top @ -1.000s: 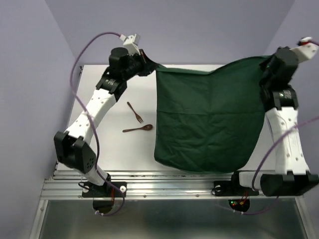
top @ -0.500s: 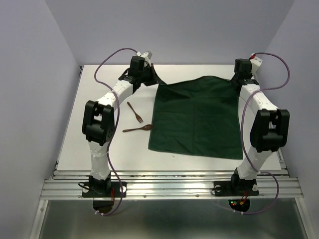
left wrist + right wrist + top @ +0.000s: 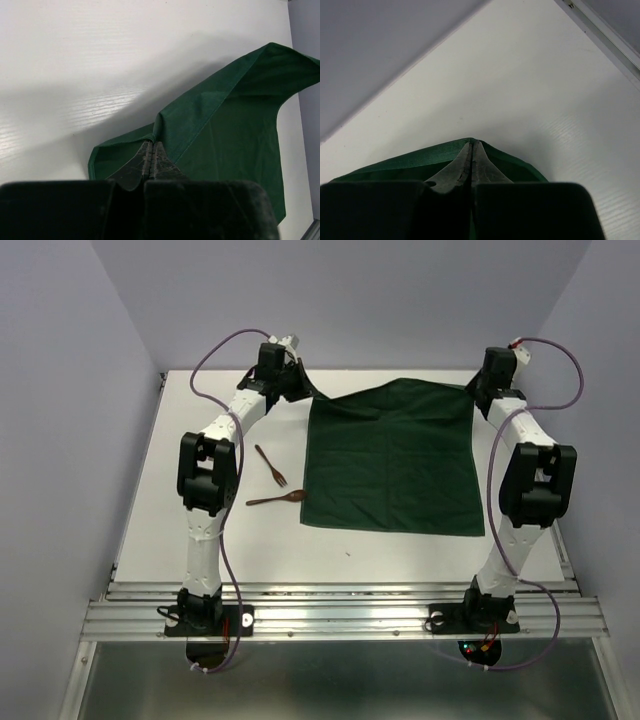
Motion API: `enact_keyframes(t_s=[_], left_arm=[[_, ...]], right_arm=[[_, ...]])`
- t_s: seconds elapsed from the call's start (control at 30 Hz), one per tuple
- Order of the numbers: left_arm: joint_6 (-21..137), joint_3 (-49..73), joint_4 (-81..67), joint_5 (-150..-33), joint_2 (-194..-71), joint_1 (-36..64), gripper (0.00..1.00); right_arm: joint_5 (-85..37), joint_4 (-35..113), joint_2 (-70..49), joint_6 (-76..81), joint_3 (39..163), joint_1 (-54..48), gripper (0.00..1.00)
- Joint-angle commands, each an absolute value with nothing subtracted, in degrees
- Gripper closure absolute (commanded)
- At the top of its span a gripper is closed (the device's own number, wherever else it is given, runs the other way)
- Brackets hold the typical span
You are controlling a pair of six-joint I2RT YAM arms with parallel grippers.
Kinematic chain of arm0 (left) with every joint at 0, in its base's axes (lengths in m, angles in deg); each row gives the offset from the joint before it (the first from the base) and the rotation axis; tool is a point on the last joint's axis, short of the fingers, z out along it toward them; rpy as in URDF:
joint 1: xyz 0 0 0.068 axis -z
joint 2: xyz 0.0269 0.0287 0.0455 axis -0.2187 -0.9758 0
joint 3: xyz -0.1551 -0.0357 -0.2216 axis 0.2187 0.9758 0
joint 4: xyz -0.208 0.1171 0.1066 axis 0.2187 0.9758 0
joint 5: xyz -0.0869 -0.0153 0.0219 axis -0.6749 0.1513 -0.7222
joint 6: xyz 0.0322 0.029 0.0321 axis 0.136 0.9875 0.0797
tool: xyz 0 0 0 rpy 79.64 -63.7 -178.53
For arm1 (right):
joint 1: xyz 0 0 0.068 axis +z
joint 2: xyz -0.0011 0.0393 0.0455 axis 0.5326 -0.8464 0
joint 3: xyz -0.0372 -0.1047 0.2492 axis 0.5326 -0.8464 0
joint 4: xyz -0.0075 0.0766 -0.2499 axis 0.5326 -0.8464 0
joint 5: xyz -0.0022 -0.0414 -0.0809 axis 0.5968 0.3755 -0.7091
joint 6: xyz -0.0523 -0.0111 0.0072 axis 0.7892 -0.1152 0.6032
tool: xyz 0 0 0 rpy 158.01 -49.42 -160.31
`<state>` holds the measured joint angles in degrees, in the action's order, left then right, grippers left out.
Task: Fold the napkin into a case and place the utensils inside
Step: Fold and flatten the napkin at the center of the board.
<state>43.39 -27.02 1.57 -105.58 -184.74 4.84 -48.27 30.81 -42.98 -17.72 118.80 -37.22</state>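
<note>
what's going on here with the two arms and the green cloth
The left arm and right arm reach to the far side of the table, each with its jaws shut on a far corner of the dark green napkin. The napkin lies spread out, not yet folded. The wooden fork and spoon lie untouched to its left.

White arms, black joints, purple cables

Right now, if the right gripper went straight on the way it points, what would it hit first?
Probably the bare table just past the napkin corner that the right gripper pinches; the wall lies farther, depth unclear.
</note>
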Motion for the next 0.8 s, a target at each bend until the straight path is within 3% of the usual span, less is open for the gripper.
enact_keyframes(t_s=[0.0, 0.77], left_arm=[[45.5, -29.7, 3.9, -107.2, -181.4, 4.9, 1.00], [46.6, 15.5, 5.9, -113.6, -148.7, 8.5, 1.00]], right_arm=[[-45.9, 31.7, -35.7, -19.3, 115.7, -38.9, 0.99], [-39.4, 6.5, 4.1, -29.1, 77.9, -41.7, 0.99]])
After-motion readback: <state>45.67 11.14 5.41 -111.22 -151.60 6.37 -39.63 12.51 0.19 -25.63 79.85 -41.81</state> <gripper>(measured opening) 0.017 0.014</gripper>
